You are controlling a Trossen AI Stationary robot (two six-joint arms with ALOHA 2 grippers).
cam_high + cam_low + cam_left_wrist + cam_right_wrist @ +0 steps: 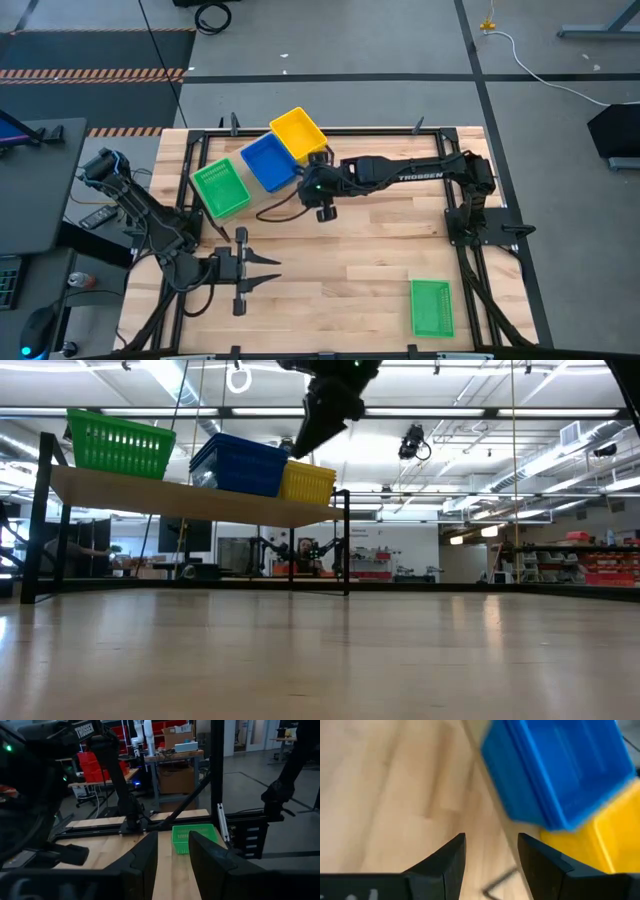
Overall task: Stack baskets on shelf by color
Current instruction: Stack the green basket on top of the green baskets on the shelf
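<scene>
right pincer (490,855) | part open, empty | blue basket (560,770) just beyond fingertips

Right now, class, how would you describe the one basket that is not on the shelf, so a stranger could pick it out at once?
Start at the large slatted wooden tabletop and go to its near right corner, far from the pale plywood shelf. There lies a green perforated plastic basket, alone on the wood. Every other basket sits up on the shelf; this one has no neighbours.
</scene>
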